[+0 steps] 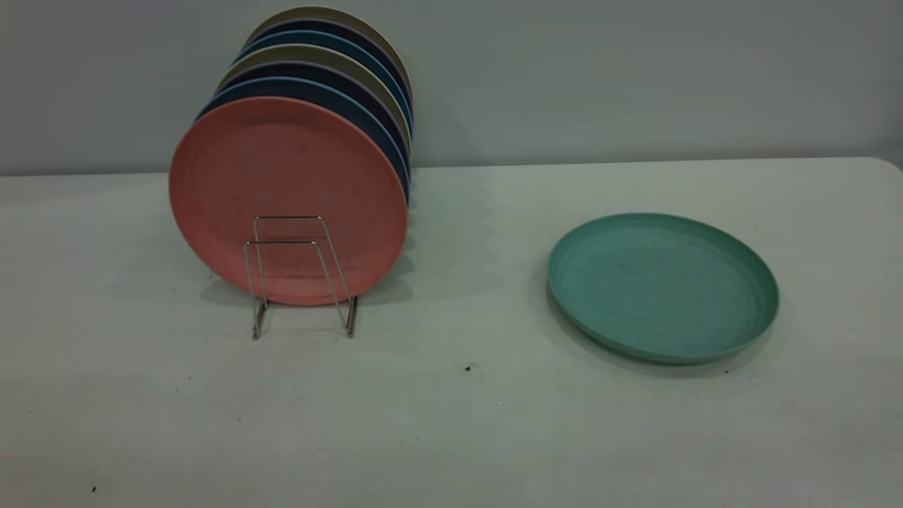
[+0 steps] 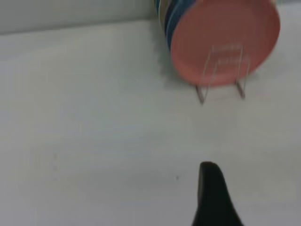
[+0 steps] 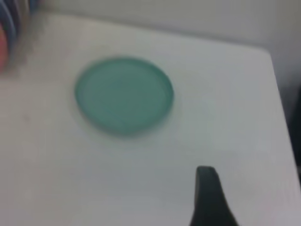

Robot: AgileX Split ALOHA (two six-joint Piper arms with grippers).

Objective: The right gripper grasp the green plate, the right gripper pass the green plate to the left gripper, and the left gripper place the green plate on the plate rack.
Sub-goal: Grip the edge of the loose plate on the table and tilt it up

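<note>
The green plate (image 1: 663, 286) lies flat on the white table at the right; it also shows in the right wrist view (image 3: 124, 95). The plate rack (image 1: 300, 275) stands at the left, with two bare wire loops at its front; it also shows in the left wrist view (image 2: 223, 70). Neither gripper appears in the exterior view. Only a dark tip of my left gripper (image 2: 210, 188) shows, above bare table well short of the rack. Only a dark tip of my right gripper (image 3: 207, 188) shows, above bare table and apart from the green plate.
A salmon-pink plate (image 1: 286, 197) stands upright in the rack, with several dark blue and olive plates (image 1: 338, 77) behind it. A grey wall runs along the table's far edge. The table's right edge (image 3: 282, 117) lies near the right gripper.
</note>
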